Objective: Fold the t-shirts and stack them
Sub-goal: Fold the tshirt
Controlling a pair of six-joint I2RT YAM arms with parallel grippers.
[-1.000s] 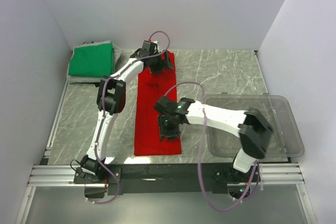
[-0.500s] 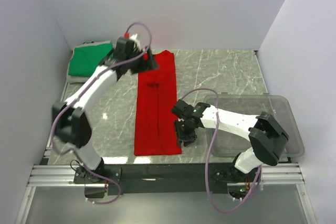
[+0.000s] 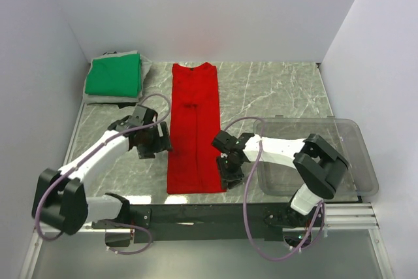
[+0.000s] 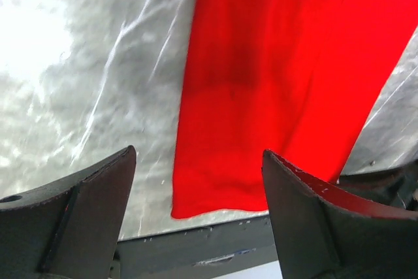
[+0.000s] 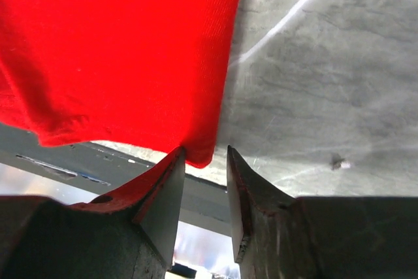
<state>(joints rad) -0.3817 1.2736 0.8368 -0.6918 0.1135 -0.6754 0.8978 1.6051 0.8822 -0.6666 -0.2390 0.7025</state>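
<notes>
Found the red t-shirt (image 3: 194, 129) spread flat as a long narrow strip down the middle of the table (image 3: 274, 89), collar toward the far edge, hem at the near edge. Found the green t-shirt (image 3: 115, 74) folded in the far left corner, resting on a grey layer (image 3: 98, 98) too unclear to name, well apart from the red one. Caught the left gripper (image 3: 162, 143) low over the table just beside the strip's left edge, fingers (image 4: 72, 207) spread wide, holding nothing. Caught the right gripper (image 3: 228, 178) at the strip's near right corner, jaws narrowly parted, the cloth's corner tip sitting at the gap, not clamped. Noted a clear plastic bin (image 3: 356, 142) by the near right corner, the table showing through its floor, the right arm (image 3: 281, 148) reaching across its left side.
</notes>
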